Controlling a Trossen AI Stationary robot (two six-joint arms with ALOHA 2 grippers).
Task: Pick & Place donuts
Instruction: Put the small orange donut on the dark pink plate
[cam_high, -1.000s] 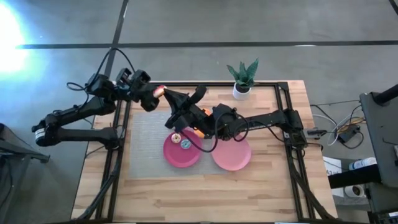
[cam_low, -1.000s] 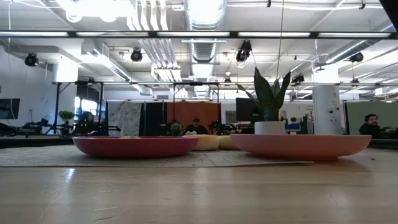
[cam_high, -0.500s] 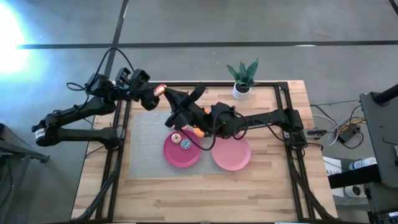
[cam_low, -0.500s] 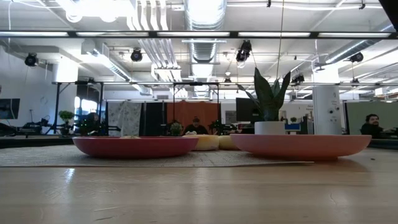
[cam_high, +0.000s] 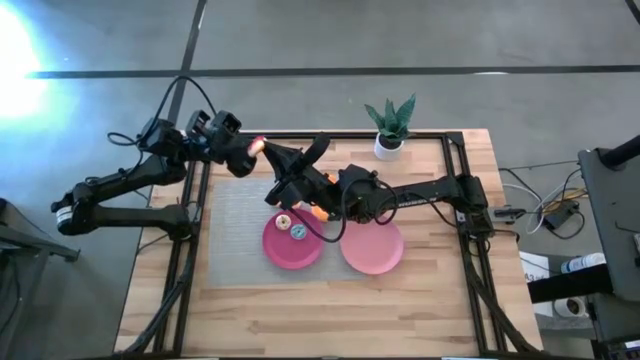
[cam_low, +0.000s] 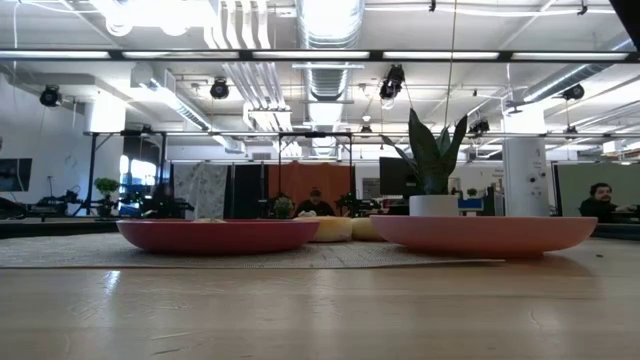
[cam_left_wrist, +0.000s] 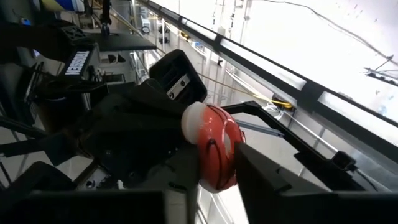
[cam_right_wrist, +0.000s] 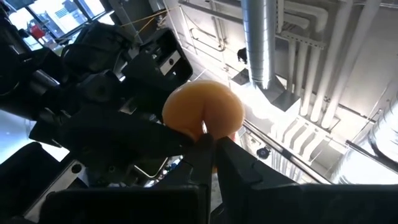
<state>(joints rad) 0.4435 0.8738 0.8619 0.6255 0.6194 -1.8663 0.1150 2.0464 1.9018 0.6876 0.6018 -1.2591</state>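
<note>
A donut (cam_high: 257, 146) with red icing and an orange-tan underside is held in the air over the table's far left part, between both grippers. My left gripper (cam_high: 247, 152) comes from the left and is shut on it. My right gripper (cam_high: 270, 155) reaches in from the right, and its tips meet at the donut (cam_right_wrist: 202, 112). Two more donuts (cam_high: 283, 220) (cam_high: 298, 231) lie on the magenta plate (cam_high: 275, 252). Another donut (cam_high: 318, 212) lies on the mat, partly under the right arm. The low view shows neither gripper. My left gripper pinches the red-iced donut (cam_left_wrist: 217, 155) between its two fingers, one finger (cam_left_wrist: 261, 171) against the icing side. It comes roughly level from the table's left. The donut is lifted clear of the table. My right gripper has its nearly closed fingertips (cam_right_wrist: 219, 149) on the rim (cam_right_wrist: 205, 132) of the donut's tan side, coming from the table's right, opposite the left gripper. The fingertips hide the exact place of contact.
A pink plate (cam_high: 385, 262) sits to the right of the magenta one, both on a grey mat (cam_high: 232, 215). A potted plant (cam_high: 390, 125) stands at the far edge. Yellowish donuts (cam_low: 332, 229) show behind the plates in the low view. People sit in the room beyond.
</note>
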